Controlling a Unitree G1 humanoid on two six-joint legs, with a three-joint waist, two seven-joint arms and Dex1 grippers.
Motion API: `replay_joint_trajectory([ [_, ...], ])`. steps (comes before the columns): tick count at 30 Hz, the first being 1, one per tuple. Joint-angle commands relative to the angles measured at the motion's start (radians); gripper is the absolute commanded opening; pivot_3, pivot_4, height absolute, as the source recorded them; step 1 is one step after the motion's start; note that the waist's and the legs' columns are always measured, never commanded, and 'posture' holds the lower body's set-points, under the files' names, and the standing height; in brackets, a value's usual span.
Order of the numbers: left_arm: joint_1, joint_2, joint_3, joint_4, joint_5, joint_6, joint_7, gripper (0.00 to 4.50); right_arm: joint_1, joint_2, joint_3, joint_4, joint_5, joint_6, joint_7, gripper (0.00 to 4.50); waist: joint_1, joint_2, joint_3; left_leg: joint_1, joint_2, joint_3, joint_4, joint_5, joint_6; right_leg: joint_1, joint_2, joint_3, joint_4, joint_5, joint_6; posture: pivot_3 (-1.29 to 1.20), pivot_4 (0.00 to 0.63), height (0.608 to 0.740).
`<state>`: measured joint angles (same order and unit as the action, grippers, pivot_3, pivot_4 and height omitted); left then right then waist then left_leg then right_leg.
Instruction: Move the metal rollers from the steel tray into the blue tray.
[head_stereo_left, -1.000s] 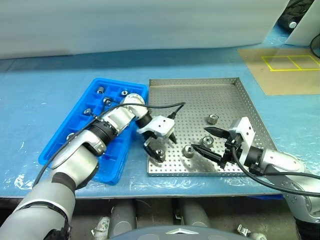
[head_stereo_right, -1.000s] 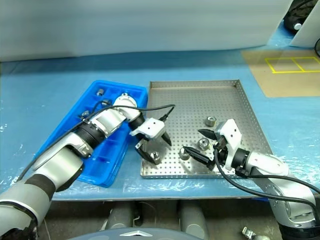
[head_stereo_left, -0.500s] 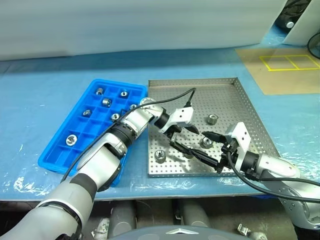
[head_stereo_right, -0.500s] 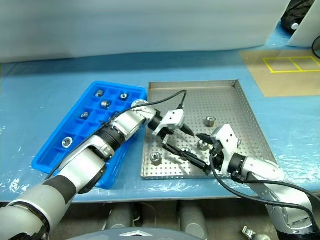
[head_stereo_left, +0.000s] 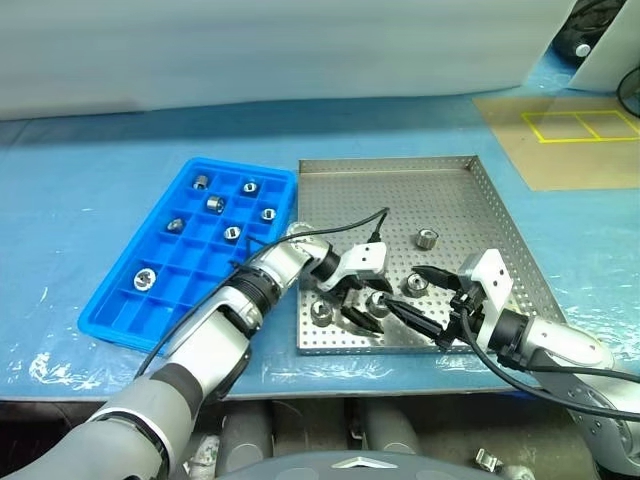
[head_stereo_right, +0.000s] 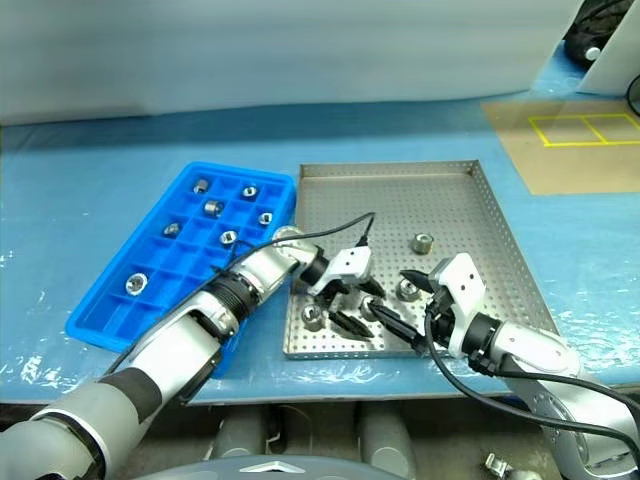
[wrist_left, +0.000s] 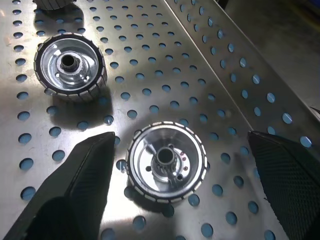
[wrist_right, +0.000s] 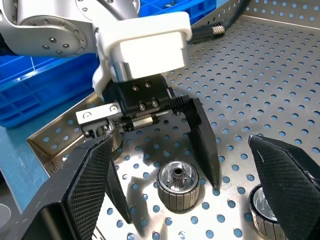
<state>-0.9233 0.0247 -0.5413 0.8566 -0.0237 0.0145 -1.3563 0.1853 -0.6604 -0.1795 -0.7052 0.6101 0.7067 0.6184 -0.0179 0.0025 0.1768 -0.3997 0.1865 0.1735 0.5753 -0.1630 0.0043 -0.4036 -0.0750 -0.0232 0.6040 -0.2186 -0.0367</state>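
The steel tray (head_stereo_left: 400, 190) holds several metal rollers. My left gripper (head_stereo_left: 378, 306) is open and low over the tray's near part, its fingers either side of one roller (wrist_left: 166, 168) without touching it. A second roller (head_stereo_left: 321, 311) lies to its left. My right gripper (head_stereo_left: 408, 292) is open just to the right, pointing at the left gripper, with a roller (head_stereo_left: 414, 283) beside its far finger. One more roller (head_stereo_left: 427, 238) lies further back. The blue tray (head_stereo_left: 110, 318) on the left holds several rollers (head_stereo_left: 231, 233) in separate compartments.
A brown sheet with yellow tape squares (head_stereo_left: 570, 140) lies at the back right on the blue-covered table (head_stereo_left: 90, 170). A black cable (head_stereo_left: 345, 232) loops from the left gripper over the steel tray. The steel tray's low rim (head_stereo_left: 400, 347) runs just in front of both grippers.
My left gripper has swung right from the near-left roller and come down around the middle roller. The right gripper has stayed nearly still and open.
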Motion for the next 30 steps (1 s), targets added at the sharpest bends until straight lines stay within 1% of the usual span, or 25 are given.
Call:
replay_joint_trajectory([
  [1, 0.009, -0.014, 0.026, 0.016, 0.020, 0.011, 0.019, 4.49, 0.011, -0.007, -0.030, -0.053, 0.016, -0.011, -0.007, 4.50, 0.000, 0.000, 0.000, 0.000, 0.000, 0.000, 0.000, 0.000, 0.000, 0.000, 0.000, 0.000, 0.000, 0.000, 0.000, -0.50, 0.150, 0.740],
  [4, 0.030, -0.010, 0.022, 0.022, 0.041, -0.012, 0.017, 4.49, 0.015, -0.007, -0.032, -0.054, 0.016, -0.013, -0.012, 4.50, -0.001, 0.000, 0.000, 0.000, 0.000, 0.000, 0.000, 0.000, 0.000, 0.000, 0.000, 0.000, 0.000, 0.000, 0.000, -0.50, 0.150, 0.740],
  [7, 0.041, -0.003, 0.026, 0.013, 0.053, -0.017, 0.010, 3.92, 0.011, -0.011, -0.030, -0.050, 0.015, -0.016, -0.011, 4.50, -0.001, 0.000, 0.000, 0.001, 0.000, 0.000, 0.000, 0.000, 0.000, 0.000, 0.000, 0.000, 0.000, 0.000, 0.001, -0.49, 0.150, 0.740],
  [9, 0.040, -0.002, 0.036, 0.006, 0.056, -0.009, 0.019, 3.31, 0.000, -0.013, -0.029, -0.045, 0.019, -0.015, -0.009, 4.50, -0.001, 0.000, 0.000, 0.001, 0.000, 0.000, 0.000, 0.000, 0.000, 0.000, 0.000, 0.000, 0.000, -0.002, 0.004, -0.49, 0.150, 0.740],
  [12, 0.040, -0.004, 0.055, -0.011, 0.042, -0.004, 0.009, 3.31, -0.018, -0.017, -0.027, -0.034, 0.021, -0.015, -0.003, 4.50, -0.001, 0.000, 0.000, 0.001, 0.000, 0.000, 0.000, 0.000, 0.000, 0.000, 0.000, 0.000, -0.001, -0.003, 0.005, -0.48, 0.150, 0.740],
  [15, 0.041, -0.002, 0.067, -0.019, 0.045, 0.005, 0.020, 2.81, -0.037, -0.024, -0.021, -0.017, 0.015, -0.019, 0.009, 4.50, 0.000, 0.000, 0.000, 0.000, 0.000, 0.000, 0.000, 0.000, 0.000, 0.000, 0.000, 0.000, -0.001, -0.001, 0.001, -0.47, 0.150, 0.740],
  [17, 0.042, -0.003, 0.078, -0.023, 0.044, 0.008, 0.030, 2.24, -0.046, -0.025, -0.018, -0.011, 0.014, -0.019, 0.013, 4.50, 0.000, 0.000, 0.000, 0.000, 0.000, 0.000, 0.000, 0.000, 0.000, 0.000, 0.000, 0.000, -0.001, -0.001, 0.001, -0.46, 0.150, 0.740],
  [19, 0.047, 0.000, 0.088, -0.042, 0.027, 0.027, 0.000, 2.24, -0.054, -0.025, -0.014, -0.006, 0.012, -0.019, 0.018, 4.50, 0.000, 0.000, 0.000, 0.000, 0.000, 0.000, -0.001, 0.000, 0.000, 0.000, 0.000, 0.000, -0.001, -0.001, 0.001, -0.46, 0.150, 0.740],
  [21, 0.057, 0.013, 0.103, -0.077, -0.001, 0.044, -0.052, 1.92, -0.062, -0.024, -0.009, -0.001, 0.009, -0.018, 0.022, 4.50, 0.001, 0.000, 0.000, 0.000, 0.000, 0.000, -0.002, 0.000, 0.000, 0.000, 0.000, 0.000, -0.002, -0.001, 0.001, -0.45, 0.150, 0.740],
  [22, 0.058, 0.016, 0.109, -0.086, -0.001, 0.051, -0.047, 1.76, -0.065, -0.024, -0.007, 0.002, 0.009, -0.018, 0.024, 4.50, 0.001, 0.000, 0.000, 0.000, 0.000, 0.000, -0.002, 0.000, 0.000, 0.000, 0.000, 0.000, -0.002, -0.001, 0.001, -0.45, 0.150, 0.740],
  [24, 0.051, 0.015, 0.127, -0.089, 0.006, 0.059, 0.008, 1.73, -0.072, -0.022, -0.003, 0.012, 0.006, -0.021, 0.028, 4.50, 0.001, 0.000, 0.000, 0.000, 0.000, 0.000, -0.003, 0.000, 0.000, -0.001, 0.000, 0.000, -0.002, -0.001, 0.001, -0.44, 0.150, 0.740],
  [28, 0.052, 0.022, 0.165, -0.156, -0.031, 0.080, -0.004, 1.73, -0.086, -0.021, 0.006, 0.024, 0.003, -0.023, 0.037, 4.50, 0.002, 0.000, 0.000, -0.002, 0.000, 0.000, -0.004, 0.000, 0.000, -0.002, 0.000, 0.000, -0.002, -0.001, 0.001, -0.42, 0.150, 0.740],
  [30, 0.036, 0.012, 0.234, -0.241, -0.111, 0.178, 0.015, 1.73, -0.104, -0.017, 0.021, 0.037, 0.003, -0.026, 0.046, 4.50, 0.003, 0.000, 0.000, -0.002, 0.000, 0.000, -0.004, 0.000, 0.000, -0.002, 0.000, 0.000, -0.002, -0.001, 0.001, -0.40, 0.150, 0.740],
])
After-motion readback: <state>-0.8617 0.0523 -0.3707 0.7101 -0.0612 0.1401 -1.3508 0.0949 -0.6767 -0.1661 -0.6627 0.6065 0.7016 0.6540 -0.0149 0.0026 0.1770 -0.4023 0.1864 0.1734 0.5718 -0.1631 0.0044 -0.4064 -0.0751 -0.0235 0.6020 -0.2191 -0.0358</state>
